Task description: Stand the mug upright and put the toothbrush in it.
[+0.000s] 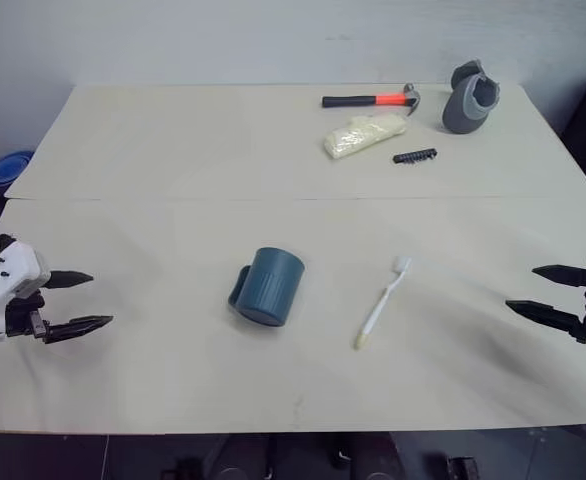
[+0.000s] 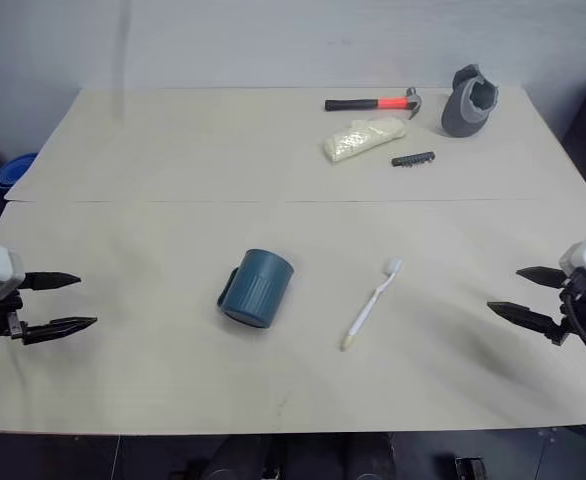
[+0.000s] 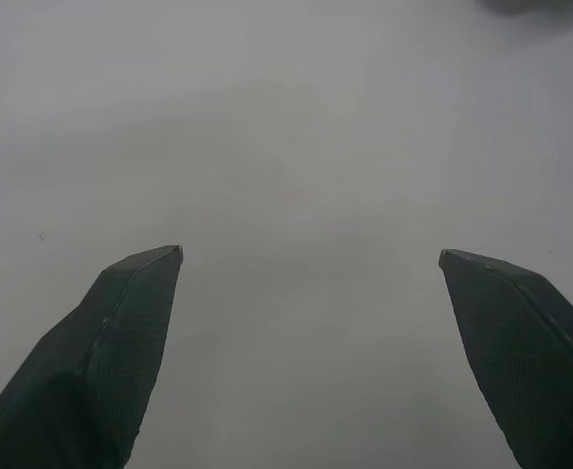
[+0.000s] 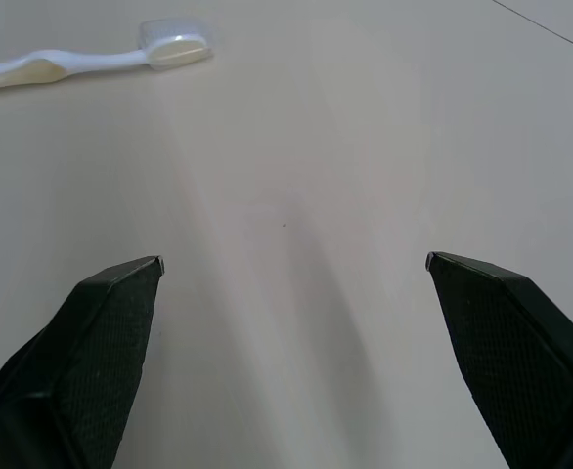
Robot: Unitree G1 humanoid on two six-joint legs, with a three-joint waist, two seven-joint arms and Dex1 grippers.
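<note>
Matt teal mug (image 1: 267, 288), smooth white plastic toothbrush (image 1: 381, 303), pale matt table (image 1: 173, 150)

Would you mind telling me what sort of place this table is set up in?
Probably a robot test room or lab, not a home: a bare pale table against a plain wall, holding unrelated props, a mug, a toothbrush, a hammer.

A dark teal-blue mug (image 1: 266, 287) with faint vertical ribbing is seen on the pale cream tabletop (image 1: 153, 150). The toothbrush (image 1: 382, 303) is white, the hammer (image 1: 373, 99) red and black, the object right of the hammer (image 1: 470, 97) grey, both claws' fingers (image 1: 73, 326) black.
</note>
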